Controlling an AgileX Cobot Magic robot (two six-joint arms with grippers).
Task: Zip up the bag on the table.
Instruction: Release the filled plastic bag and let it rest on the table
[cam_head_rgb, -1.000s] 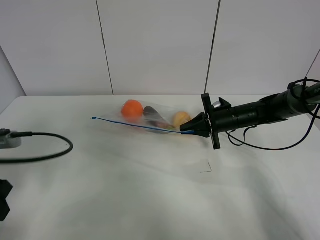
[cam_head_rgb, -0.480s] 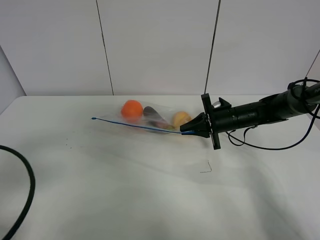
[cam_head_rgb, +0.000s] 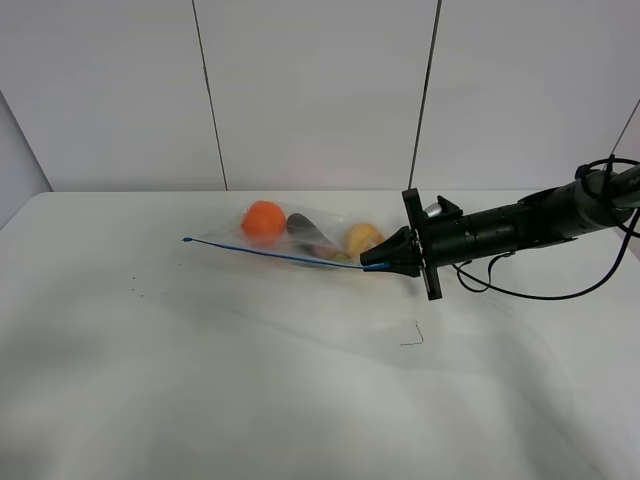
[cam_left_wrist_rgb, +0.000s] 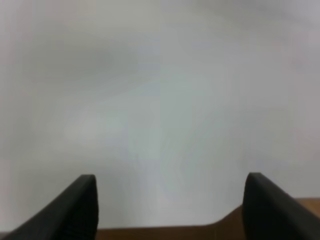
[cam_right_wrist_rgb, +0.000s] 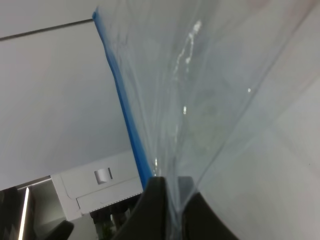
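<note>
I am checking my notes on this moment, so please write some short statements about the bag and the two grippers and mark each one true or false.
1. The right gripper is shut on the blue zip strip of the bag. True.
2. The left gripper is shut on the bag. False: it is open, with only a blurred pale surface before it.
3. An orange fruit lies in the bag. True.
4. The bag hangs clear above the table. False: its produce end rests on the table.
</note>
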